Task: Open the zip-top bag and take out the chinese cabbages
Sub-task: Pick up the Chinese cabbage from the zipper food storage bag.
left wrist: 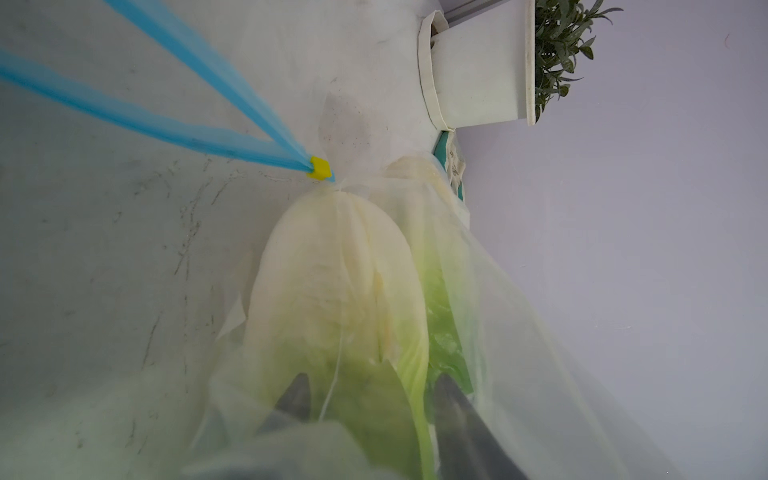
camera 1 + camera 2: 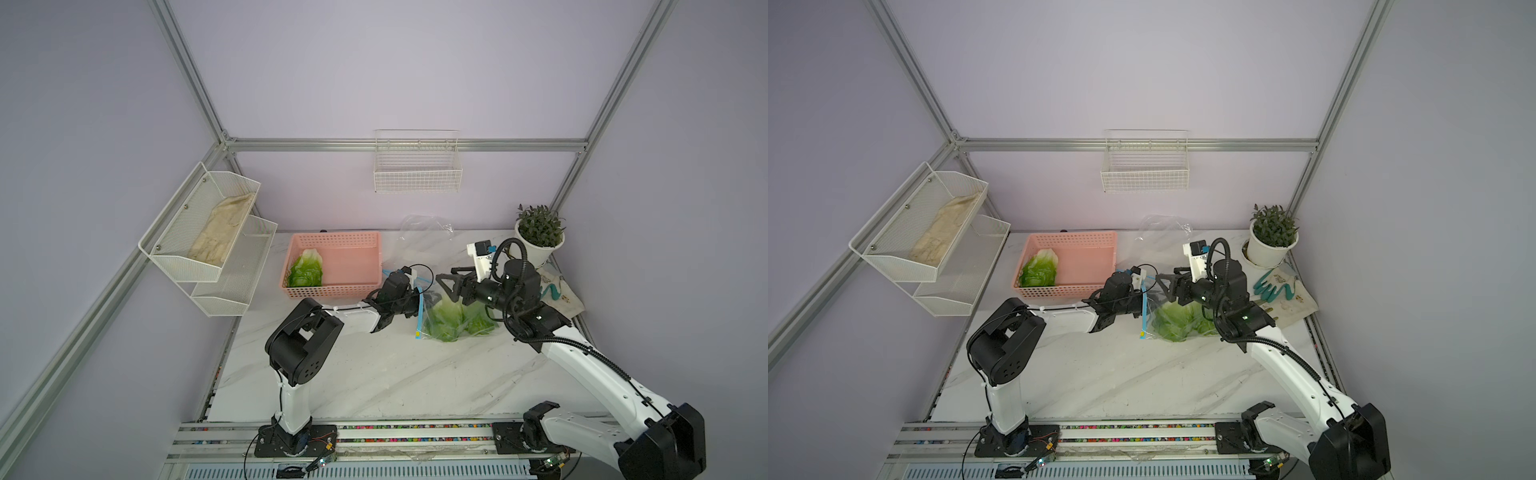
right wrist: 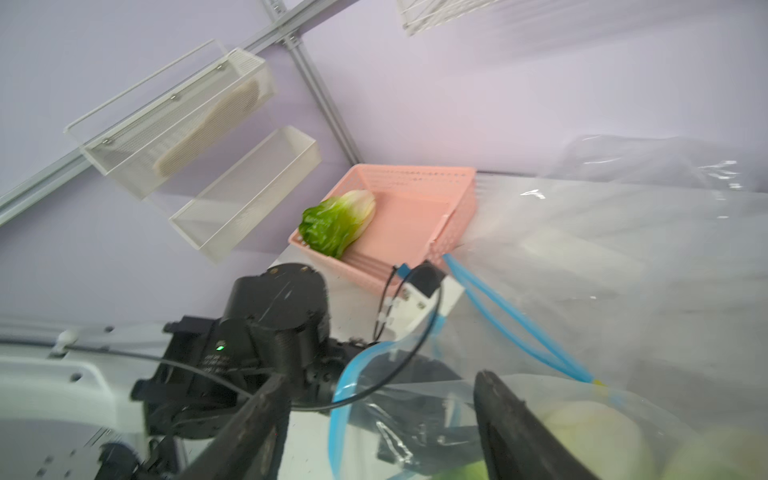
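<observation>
The clear zip-top bag [image 2: 461,322] with a blue zip strip [image 2: 420,311] lies open at mid-table and holds chinese cabbages [image 2: 446,318]. My left gripper [image 2: 428,301] reaches into its mouth. In the left wrist view its fingers [image 1: 297,395] stand apart on either side of one cabbage's [image 1: 332,270] leafy end. Bag film blurs whether they press it. A second cabbage [image 1: 446,332] lies beside it. My right gripper [image 2: 446,284] is moving and opening well above the bag, holding nothing. Another cabbage [image 2: 306,268] lies in the pink basket [image 2: 336,236].
A potted plant [image 2: 539,232] stands at the back right, with gloves on a cloth [image 2: 559,291] in front of it. Crumpled clear plastic [image 2: 424,232] lies behind the bag. Mesh shelves [image 2: 208,232] hang on the left wall and a wire basket [image 2: 417,170] on the back wall.
</observation>
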`<state>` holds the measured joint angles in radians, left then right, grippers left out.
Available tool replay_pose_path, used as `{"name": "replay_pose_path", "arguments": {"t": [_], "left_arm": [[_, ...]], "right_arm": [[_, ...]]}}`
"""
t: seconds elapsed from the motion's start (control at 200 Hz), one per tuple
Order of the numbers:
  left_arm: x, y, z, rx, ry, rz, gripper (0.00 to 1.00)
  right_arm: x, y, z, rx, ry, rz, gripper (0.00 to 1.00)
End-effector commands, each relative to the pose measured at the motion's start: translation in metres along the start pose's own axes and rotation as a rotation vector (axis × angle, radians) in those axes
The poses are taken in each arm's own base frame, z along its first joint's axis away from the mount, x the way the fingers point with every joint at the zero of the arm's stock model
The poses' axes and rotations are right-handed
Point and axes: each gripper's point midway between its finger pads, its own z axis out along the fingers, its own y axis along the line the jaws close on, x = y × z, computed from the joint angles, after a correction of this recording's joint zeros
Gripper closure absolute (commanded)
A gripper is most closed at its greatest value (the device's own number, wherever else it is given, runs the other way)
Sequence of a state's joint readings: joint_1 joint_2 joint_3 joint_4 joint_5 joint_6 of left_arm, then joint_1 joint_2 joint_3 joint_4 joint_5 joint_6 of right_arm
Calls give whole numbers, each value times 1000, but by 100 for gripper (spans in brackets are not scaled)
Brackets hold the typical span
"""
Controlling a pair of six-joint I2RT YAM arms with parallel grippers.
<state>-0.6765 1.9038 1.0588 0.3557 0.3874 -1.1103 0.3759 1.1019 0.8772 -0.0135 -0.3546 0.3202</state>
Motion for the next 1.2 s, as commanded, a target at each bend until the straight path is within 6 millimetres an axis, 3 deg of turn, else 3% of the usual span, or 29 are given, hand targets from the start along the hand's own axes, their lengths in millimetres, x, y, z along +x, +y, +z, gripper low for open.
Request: {"name": "replay_pose_path", "arguments": {"t": [0.0, 0.09, 0.215, 0.375, 0.505, 0.65, 0.79, 0.91, 1.0, 1.195], "left_arm": [[21, 15, -2, -11, 62, 43, 53], [31, 21, -5, -15, 99, 55, 53], [43, 29, -9, -36, 140, 81, 54], [50, 37, -14, -75, 168, 127, 53], [50, 26, -14, -50, 176, 153, 53], [46, 8, -15, -13, 169, 175, 48], [39, -10, -23, 7, 142, 211, 39], [31, -28, -32, 34, 105, 240, 39], [26, -38, -33, 53, 95, 250, 45], [29, -22, -16, 17, 124, 218, 40]], "right_arm": [[21, -81, -12, 305, 10, 234, 27], [52, -116, -19, 420, 99, 343, 27], [92, -134, -26, 505, 205, 396, 24], [135, -135, -28, 492, 336, 437, 36], [164, -120, -20, 391, 430, 518, 52], [177, -114, -14, 331, 471, 543, 66], [177, -116, -10, 329, 477, 524, 69], [181, -114, -5, 306, 494, 531, 71], [184, -115, -3, 299, 496, 534, 72], [180, -114, -1, 287, 484, 527, 74]]}}
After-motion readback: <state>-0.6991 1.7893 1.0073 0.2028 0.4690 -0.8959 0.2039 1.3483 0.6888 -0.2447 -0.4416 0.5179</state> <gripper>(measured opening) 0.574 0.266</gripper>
